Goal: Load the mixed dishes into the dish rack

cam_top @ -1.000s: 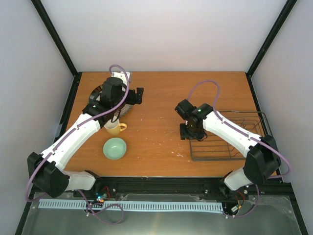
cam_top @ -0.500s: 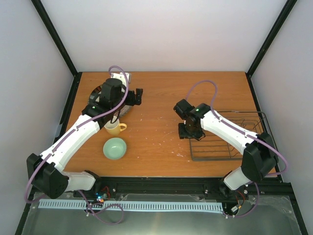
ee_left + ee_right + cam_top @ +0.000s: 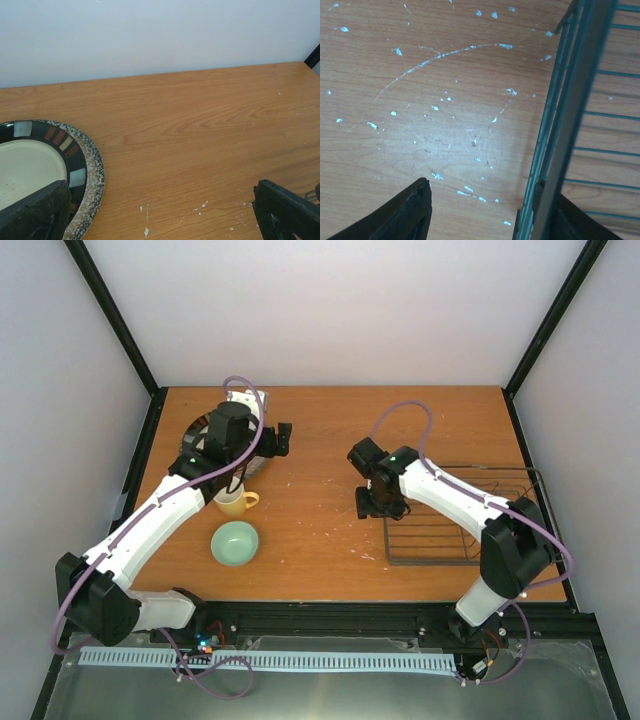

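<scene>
On the desk (image 3: 320,440), mug (image 3: 235,502), bowl (image 3: 234,542) and plates (image 3: 30,170) sit unloaded, rack (image 3: 572,100) apparently empty; left fingers (image 3: 35,210) gape wide, right fingers (image 3: 405,215) part-open astride its rim.

2 white arms (image 3: 160,510), black joints (image 3: 228,425), purple cables (image 3: 400,415), green lights (image 3: 190,455).

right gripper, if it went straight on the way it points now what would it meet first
Likely the dish rack: its side wall runs between the right gripper's jaws, so it would straddle that wire edge before touching the table. Depth is hard to judge.
</scene>
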`<control>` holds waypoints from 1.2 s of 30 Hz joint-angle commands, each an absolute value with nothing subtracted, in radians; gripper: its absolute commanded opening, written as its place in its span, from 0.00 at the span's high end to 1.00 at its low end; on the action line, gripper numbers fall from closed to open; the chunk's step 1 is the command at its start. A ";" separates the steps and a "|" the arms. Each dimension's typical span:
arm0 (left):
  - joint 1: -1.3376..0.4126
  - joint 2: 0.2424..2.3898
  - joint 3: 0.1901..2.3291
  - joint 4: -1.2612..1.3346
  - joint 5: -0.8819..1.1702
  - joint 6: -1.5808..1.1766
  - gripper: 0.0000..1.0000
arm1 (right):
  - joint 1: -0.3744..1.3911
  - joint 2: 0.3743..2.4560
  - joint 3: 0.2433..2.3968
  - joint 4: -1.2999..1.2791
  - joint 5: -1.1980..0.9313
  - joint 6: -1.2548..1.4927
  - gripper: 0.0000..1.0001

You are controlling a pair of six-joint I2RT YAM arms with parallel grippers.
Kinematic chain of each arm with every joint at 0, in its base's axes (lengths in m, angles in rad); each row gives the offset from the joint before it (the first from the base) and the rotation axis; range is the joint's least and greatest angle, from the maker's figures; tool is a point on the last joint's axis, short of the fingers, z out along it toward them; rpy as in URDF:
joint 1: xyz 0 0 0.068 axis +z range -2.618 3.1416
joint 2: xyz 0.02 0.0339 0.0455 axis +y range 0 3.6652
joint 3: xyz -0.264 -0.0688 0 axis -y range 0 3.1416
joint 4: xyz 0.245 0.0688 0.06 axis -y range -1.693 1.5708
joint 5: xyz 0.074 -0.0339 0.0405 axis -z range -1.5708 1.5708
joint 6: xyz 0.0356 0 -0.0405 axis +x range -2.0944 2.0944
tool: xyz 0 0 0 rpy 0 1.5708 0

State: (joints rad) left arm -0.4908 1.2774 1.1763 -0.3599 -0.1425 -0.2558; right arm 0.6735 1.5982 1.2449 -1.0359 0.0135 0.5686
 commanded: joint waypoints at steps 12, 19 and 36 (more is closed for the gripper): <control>-0.480 1.255 1.161 -0.330 -0.168 -0.244 0.00 | 0.680 1.803 1.540 -0.974 -0.057 0.449 0.44; -0.477 1.251 1.164 -0.331 -0.184 -0.234 0.00 | 0.726 1.946 1.736 -1.016 -0.085 0.421 0.45; -0.460 1.206 1.155 -0.350 -0.268 -0.226 0.00 | 0.904 2.223 2.088 -1.130 -0.138 0.373 0.45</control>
State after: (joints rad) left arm -0.4545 1.2263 1.1435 -0.3748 -0.2634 -0.2348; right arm 0.8574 2.1906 2.0605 -1.1034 -0.1066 0.3897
